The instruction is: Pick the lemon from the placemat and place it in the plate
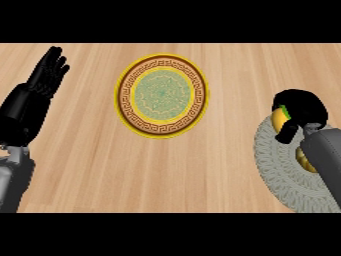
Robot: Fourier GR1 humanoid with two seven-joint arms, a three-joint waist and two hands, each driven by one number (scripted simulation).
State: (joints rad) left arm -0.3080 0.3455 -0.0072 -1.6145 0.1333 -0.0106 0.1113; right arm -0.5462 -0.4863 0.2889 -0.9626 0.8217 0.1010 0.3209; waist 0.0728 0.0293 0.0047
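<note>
In the head view, the right robot hand [300,107] sits at the right side of the wooden worktop [202,175], its black fingers curled round the lemon [279,120], of which only a yellow patch shows beneath them. Hand and lemon are at the far edge of the round grey placemat [276,165]; whether the lemon is lifted clear of it cannot be told. The plate [120,95], gold-rimmed with a green middle, lies well apart to the left, at the centre. The left robot hand [47,75] rests open at the left edge, fingers up.
</note>
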